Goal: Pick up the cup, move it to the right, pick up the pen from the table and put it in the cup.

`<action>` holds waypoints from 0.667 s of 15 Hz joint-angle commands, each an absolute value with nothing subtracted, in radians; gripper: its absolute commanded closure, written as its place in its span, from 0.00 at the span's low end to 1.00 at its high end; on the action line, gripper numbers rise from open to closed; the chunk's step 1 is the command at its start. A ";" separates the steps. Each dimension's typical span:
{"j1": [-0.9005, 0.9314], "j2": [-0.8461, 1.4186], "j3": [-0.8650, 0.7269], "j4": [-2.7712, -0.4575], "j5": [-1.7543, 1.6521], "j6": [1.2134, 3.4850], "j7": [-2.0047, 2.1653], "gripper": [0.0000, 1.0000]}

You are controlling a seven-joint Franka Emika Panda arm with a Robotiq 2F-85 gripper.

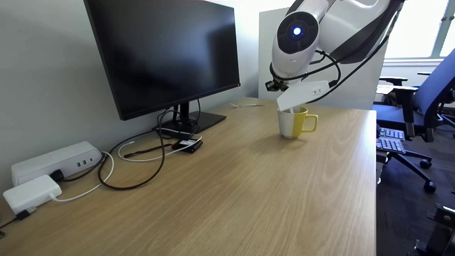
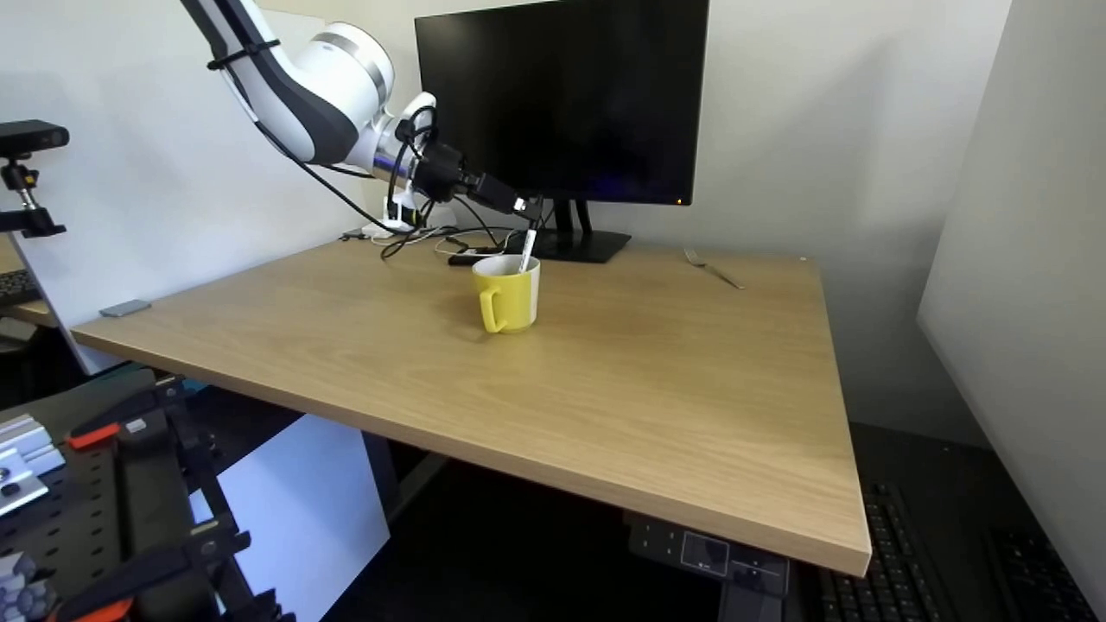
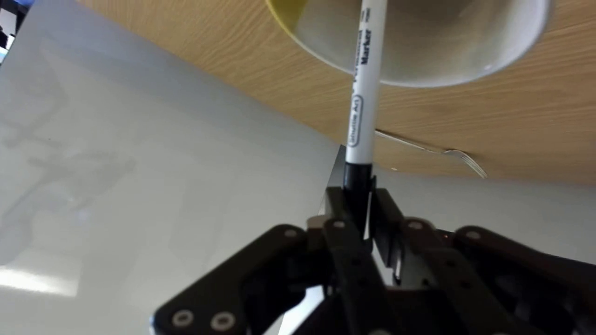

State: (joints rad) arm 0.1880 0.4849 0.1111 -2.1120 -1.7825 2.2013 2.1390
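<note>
A slim white-barrelled marker pen with a black cap (image 3: 365, 107) is held by the black two-fingered hand (image 3: 360, 197), which is narrowed onto the cap end. A yellow-and-white ceramic mug (image 2: 517, 298) is found upright on the light-brown wood-grain counter (image 2: 674, 389), below the hand. The pen's long axis is directed down from the hand at a slight tilt, and in both exterior views its lower barrel is seen inside the mug's mouth. Contact with the mug's floor cannot be confirmed. Release within the rim is judged to be the remaining step.
</note>
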 commanded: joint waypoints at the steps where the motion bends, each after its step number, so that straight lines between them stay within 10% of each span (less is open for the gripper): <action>1: 0.158 0.521 0.136 -2.083 -1.826 2.215 2.177 0.96; 8: 0.150 0.541 0.143 -2.064 -1.820 2.233 2.170 0.96; 10: 0.146 0.539 0.145 -2.064 -1.818 2.242 2.169 0.56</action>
State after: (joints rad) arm 0.1794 0.5338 0.1223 -2.0732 -1.7894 2.2106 2.1438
